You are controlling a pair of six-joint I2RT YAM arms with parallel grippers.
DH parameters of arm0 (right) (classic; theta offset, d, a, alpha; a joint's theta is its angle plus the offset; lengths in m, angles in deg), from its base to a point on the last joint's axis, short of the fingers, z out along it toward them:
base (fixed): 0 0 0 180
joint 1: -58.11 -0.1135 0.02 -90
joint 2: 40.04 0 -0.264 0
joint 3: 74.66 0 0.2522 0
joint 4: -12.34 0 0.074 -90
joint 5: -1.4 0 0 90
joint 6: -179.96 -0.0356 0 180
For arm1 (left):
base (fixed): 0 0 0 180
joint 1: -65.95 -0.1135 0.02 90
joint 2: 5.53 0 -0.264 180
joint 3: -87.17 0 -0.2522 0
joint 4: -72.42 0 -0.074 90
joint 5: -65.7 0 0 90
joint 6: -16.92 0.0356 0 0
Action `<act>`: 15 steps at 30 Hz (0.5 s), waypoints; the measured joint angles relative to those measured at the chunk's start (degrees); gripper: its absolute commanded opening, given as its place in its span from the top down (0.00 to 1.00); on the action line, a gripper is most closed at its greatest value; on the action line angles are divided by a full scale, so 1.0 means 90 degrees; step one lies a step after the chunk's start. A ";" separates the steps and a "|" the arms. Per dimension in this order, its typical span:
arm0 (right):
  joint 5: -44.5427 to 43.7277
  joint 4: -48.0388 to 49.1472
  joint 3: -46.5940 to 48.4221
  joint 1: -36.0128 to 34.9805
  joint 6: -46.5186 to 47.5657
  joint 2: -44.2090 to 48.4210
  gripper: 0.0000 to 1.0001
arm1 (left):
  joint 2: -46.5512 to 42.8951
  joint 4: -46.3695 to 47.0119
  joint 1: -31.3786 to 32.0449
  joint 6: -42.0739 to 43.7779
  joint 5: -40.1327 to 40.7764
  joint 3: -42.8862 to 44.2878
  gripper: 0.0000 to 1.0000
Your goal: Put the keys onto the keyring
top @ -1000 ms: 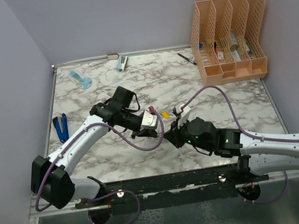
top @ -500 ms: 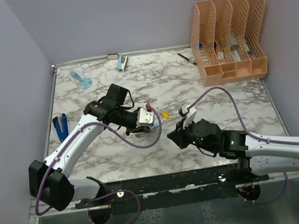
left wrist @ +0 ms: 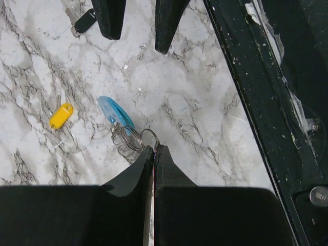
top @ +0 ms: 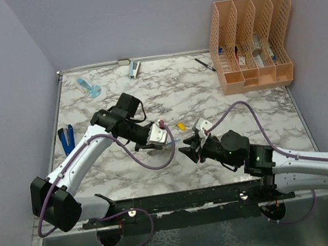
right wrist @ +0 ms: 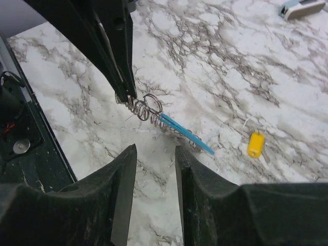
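Left gripper [left wrist: 154,149] clamps the gray wire-coil keyring [right wrist: 169,124], light-blue end pointing toward the small yellow key [right wrist: 255,144]. Right gripper [right wrist: 155,151] partly open, empty.

Keyring [left wrist: 128,136] midway on the table [top: 172,91]; a key [top: 181,125] just behind it; a file rack [top: 252,43] far right.

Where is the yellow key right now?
In the top view the yellow key lies loose near the middle of the table. The left wrist view shows it flat on the marble, apart from the keyring, beside its blue section.
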 measured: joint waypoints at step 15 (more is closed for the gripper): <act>0.1564 0.0680 -0.0102 0.0000 0.1552 -0.0318 0.64 | -0.0036 -0.1678 0.0015 0.1761 -0.0325 0.0362 1.00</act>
